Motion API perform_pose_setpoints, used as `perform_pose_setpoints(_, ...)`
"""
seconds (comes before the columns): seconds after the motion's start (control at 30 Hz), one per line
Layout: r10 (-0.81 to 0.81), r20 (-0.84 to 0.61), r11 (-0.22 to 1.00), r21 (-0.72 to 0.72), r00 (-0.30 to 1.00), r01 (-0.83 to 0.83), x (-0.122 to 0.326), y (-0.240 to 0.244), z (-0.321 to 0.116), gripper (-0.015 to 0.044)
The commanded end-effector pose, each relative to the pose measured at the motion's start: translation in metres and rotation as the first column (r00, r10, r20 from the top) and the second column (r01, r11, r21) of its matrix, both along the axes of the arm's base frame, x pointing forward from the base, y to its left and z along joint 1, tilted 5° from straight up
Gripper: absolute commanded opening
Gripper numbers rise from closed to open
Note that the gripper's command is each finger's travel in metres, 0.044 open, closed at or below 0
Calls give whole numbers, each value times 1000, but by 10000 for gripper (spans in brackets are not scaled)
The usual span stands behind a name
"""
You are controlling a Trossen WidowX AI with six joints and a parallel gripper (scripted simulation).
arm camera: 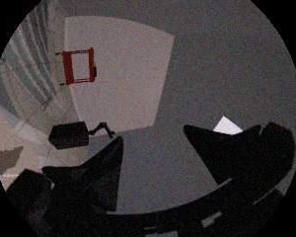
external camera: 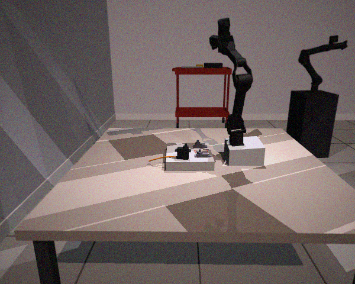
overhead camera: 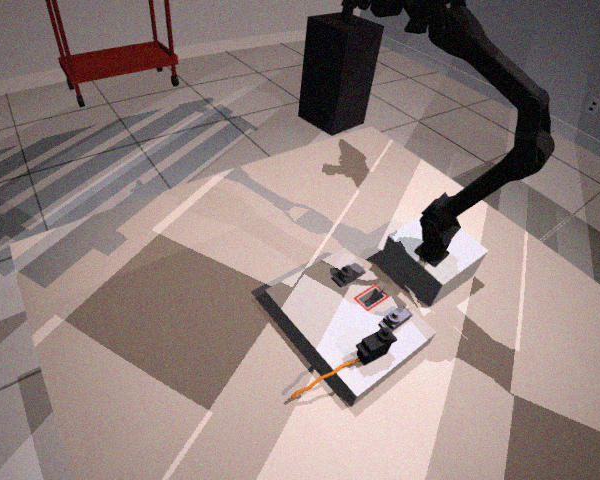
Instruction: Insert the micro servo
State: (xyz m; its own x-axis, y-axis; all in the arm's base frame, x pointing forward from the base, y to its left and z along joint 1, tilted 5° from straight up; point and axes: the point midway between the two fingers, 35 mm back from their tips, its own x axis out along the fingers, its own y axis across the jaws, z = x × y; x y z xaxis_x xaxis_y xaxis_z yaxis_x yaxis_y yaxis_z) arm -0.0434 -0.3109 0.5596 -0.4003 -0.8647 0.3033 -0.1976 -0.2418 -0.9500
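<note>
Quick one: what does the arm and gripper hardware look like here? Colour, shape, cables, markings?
The arm is matte black all over, with chunky angular links and bulkier rounded joints. Its gripper has two dark, wedge-shaped tapering fingers. No outer cables, markings or sleeves are visible.
</note>
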Motion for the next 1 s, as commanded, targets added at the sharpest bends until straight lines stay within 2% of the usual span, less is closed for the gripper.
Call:
perform_pose_setpoints(0.0,2,-1,1000,1,1000,-2,1,0,0,426)
perform_pose_setpoints(0.03,5,-2,1000,5,1000,-5,2,-1,-1,440)
perform_pose_setpoints(0.37,162,-68,976,155,984,-150,54,-27,-34,440)
perform_pose_setpoints(0.6,227,-83,957,204,970,-206,75,-32,-47,440)
perform_pose_setpoints(0.97,448,-153,849,382,881,-366,150,-38,-92,440)
